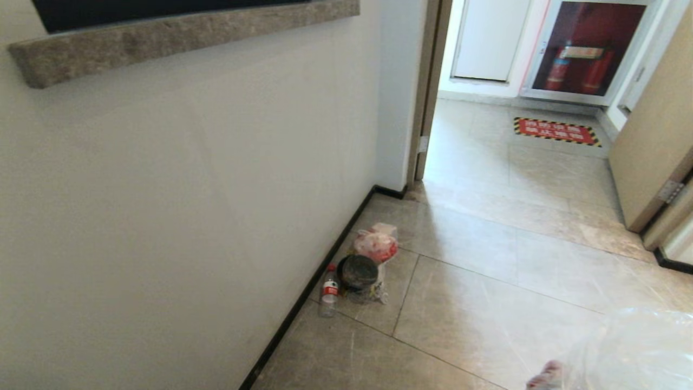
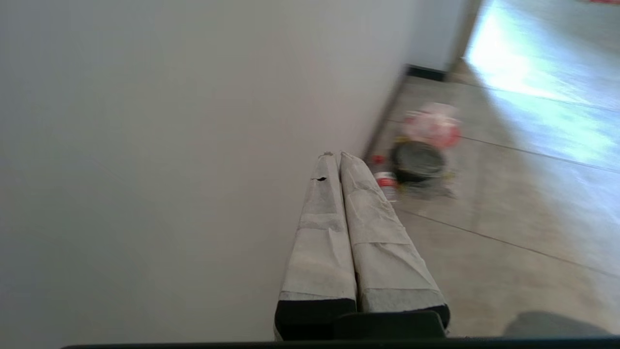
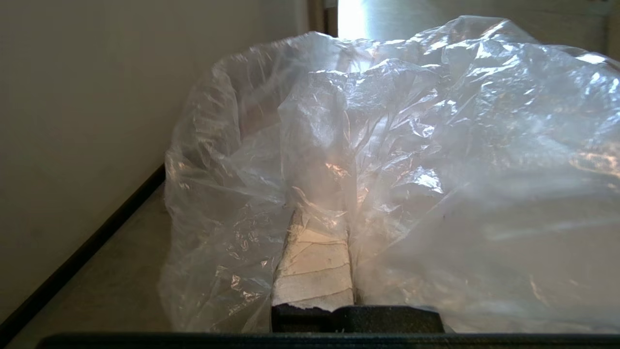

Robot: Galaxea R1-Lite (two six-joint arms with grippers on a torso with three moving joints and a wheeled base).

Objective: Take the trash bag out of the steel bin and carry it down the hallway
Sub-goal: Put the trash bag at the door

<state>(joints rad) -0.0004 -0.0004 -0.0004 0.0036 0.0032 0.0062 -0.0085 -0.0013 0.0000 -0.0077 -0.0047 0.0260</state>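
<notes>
The trash bag (image 3: 436,160), thin clear crinkled plastic, billows around my right gripper (image 3: 322,213), which is shut on a bunched fold of it; only one taped finger (image 3: 315,266) shows through the plastic. In the head view the trash bag (image 1: 633,346) hangs at the lower right over the hallway floor (image 1: 514,281) of glossy beige tiles. My left gripper (image 2: 335,155) is shut and empty, held out beside the white wall. The steel bin is out of view.
Against the wall's black skirting lies a rubbish pile: a plastic bottle (image 1: 328,292), a dark round container (image 1: 357,272) and a red-and-white bag (image 1: 377,242). An open doorway (image 1: 433,92) leads ahead, with a fire-extinguisher cabinet (image 1: 587,49) and a red floor sign (image 1: 556,131) beyond.
</notes>
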